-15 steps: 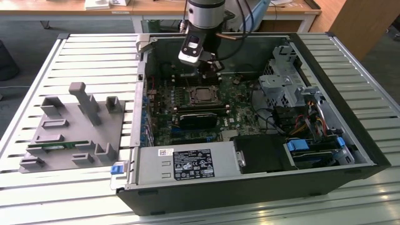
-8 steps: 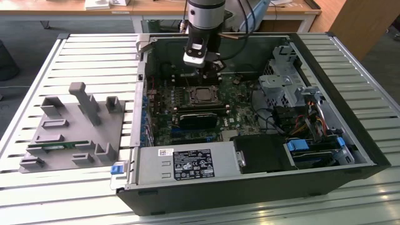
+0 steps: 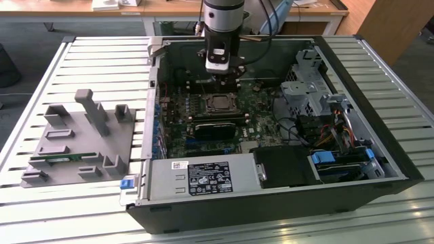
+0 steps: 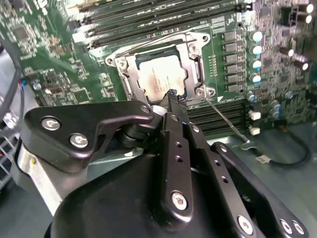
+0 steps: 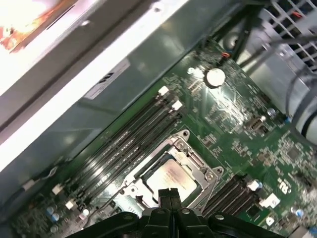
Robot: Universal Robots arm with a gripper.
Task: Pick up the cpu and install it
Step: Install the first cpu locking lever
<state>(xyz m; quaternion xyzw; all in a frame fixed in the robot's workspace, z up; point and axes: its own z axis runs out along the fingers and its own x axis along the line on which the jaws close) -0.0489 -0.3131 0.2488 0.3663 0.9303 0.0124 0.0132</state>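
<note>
Sitting flat inside the socket frame [image 4: 161, 74] on the green board, the cpu [image 4: 161, 75] lies just ahead of and below the tool [image 4: 173, 99], whose fingers look pinched narrow together, holding nothing, tips at the frame's near edge.

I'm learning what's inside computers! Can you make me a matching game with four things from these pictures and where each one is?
Things:
1. cpu
2. gripper
3. green memory stick
4. grey holder tray

Places:
A. on the slatted table, beside the computer case
B. lying in the grey holder tray
C. in the motherboard socket
D. just above the cpu's edge

Pairs: 1-C, 2-D, 3-B, 4-A
</note>
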